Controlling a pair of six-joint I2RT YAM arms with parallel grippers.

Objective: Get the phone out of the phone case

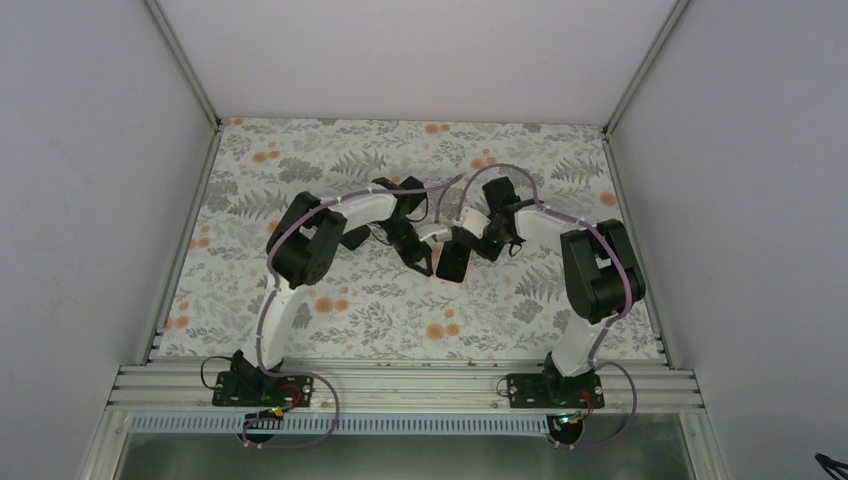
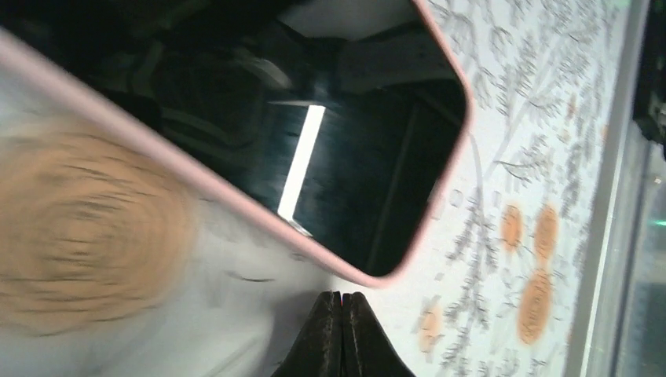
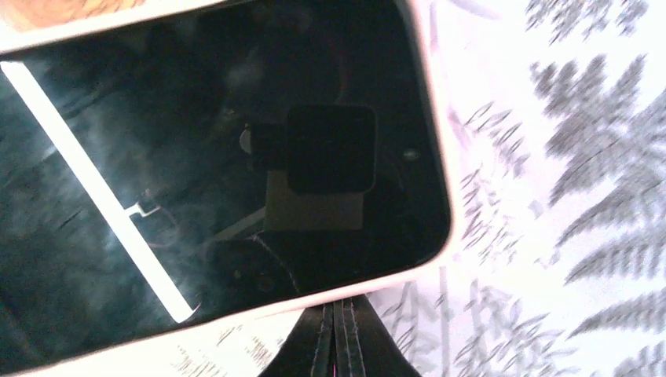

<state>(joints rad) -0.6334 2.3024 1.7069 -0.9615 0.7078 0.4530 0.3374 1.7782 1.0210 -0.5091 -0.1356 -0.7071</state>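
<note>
The phone (image 2: 353,157), a black screen in a pale pink case (image 2: 444,182), lies face up on the floral table cloth. In the top view it is the dark slab (image 1: 452,260) between the two grippers. My left gripper (image 2: 342,297) is shut and empty, its tips just off the case's near corner with a small gap. My right gripper (image 3: 338,305) is shut, its tips against the case's long edge (image 3: 369,289), under the phone screen (image 3: 236,157). In the top view the left gripper (image 1: 421,262) is left of the phone and the right gripper (image 1: 482,246) is right of it.
The floral cloth (image 1: 400,310) covers the table inside white walls. A metal rail (image 1: 400,385) runs along the near edge by the arm bases. Cables loop over both arms above the phone.
</note>
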